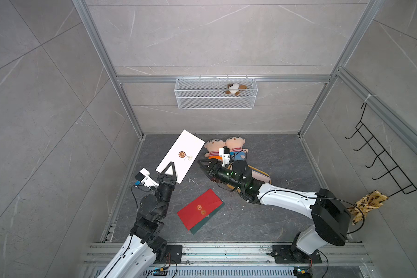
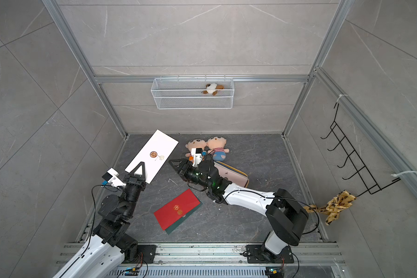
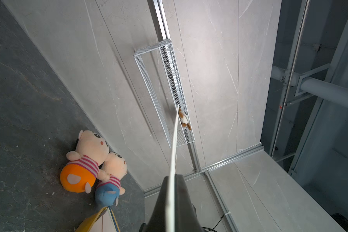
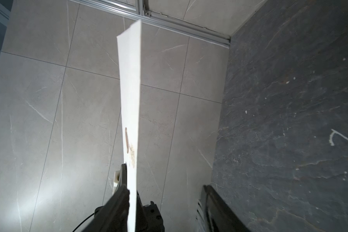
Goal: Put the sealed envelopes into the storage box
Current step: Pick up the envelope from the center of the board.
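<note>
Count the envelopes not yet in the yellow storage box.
3. A cream envelope is pinched in the left gripper; a red envelope lies on the dark floor, atop a dark green envelope. More could hide beneath them.

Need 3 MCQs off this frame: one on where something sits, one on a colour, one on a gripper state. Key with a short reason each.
1. Where is the small brown-and-white plush?
A. on the floor
B. in the white mesh basket
C. under an arm

2. What colour is the envelope lying on the green envelope?
A. red
B. blue
C. yellow

3. The left gripper is:
A. open and empty
B. shut on a plush
C. shut on the white envelope

Key:
1 B, since both top views show it inside the mesh on the back wall.
2 A, since the red envelope overlaps the green one.
3 C, since the left wrist view shows the jaws closed on the paper's edge.
</note>
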Robot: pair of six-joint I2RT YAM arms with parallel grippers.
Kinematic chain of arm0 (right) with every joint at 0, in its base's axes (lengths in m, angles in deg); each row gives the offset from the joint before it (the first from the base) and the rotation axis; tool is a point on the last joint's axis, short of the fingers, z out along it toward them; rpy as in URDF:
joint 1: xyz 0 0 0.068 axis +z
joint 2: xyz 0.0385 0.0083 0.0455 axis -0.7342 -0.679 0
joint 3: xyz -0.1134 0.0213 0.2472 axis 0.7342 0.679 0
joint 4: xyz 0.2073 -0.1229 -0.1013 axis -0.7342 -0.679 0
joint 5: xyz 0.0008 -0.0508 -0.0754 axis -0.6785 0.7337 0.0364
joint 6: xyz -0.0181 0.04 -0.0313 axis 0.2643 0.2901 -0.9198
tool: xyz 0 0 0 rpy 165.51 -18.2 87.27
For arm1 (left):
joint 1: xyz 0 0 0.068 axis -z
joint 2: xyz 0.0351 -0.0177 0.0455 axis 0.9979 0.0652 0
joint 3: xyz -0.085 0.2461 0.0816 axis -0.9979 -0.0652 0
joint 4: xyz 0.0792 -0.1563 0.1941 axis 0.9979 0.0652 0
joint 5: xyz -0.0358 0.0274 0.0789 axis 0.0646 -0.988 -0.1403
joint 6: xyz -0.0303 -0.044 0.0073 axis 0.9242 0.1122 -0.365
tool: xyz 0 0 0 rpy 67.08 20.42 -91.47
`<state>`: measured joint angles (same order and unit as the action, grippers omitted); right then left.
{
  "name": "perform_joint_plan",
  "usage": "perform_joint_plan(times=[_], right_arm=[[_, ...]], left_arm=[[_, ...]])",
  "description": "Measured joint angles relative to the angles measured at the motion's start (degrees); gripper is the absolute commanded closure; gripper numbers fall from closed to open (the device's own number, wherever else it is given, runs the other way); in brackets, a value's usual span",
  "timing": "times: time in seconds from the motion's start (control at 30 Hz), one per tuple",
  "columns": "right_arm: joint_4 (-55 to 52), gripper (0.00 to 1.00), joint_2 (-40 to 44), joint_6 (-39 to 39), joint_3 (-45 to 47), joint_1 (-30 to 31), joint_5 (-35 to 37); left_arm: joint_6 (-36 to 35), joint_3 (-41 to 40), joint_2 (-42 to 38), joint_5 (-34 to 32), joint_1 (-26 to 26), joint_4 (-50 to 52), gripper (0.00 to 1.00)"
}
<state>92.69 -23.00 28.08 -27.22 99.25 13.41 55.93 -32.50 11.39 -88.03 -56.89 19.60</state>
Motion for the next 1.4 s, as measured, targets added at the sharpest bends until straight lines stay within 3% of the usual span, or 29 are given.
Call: perform_joint_plan(times=[0.57, 0.8, 1.0, 1.07, 1.2, 1.4], right_arm=[[1.68, 0.49, -5.29, -0.02, -7.65, 0.85, -1.66], [1.62, 0.67, -6.84, 0.09, -9.35, 0.92, -2.60], [0.26, 0.96, -7.32, -0.61, -10.97, 0.90, -4.00], [-1.01, 1.00, -7.32, -1.49, -11.15, 0.90, -4.11], [-2.67, 1.00, -7.32, -2.80, -11.19, 0.90, -4.28], [-4.98, 1.00, -7.30, -5.38, -11.41, 0.35, -5.81]], left_arm=[[0.70, -0.02, 0.96, 0.26, 0.00, 0.00, 1.00], [1.18, -0.02, 1.38, 0.70, 0.00, 0.02, 1.00], [2.16, -1.20, 1.25, 0.85, 0.00, 0.00, 1.00], [2.32, -1.57, 0.96, 0.76, 0.00, 0.07, 1.00], [2.29, -2.08, 0.39, 0.81, 0.00, 0.28, 0.84], [1.77, -2.10, -0.13, 1.42, 0.00, 2.12, 0.45]])
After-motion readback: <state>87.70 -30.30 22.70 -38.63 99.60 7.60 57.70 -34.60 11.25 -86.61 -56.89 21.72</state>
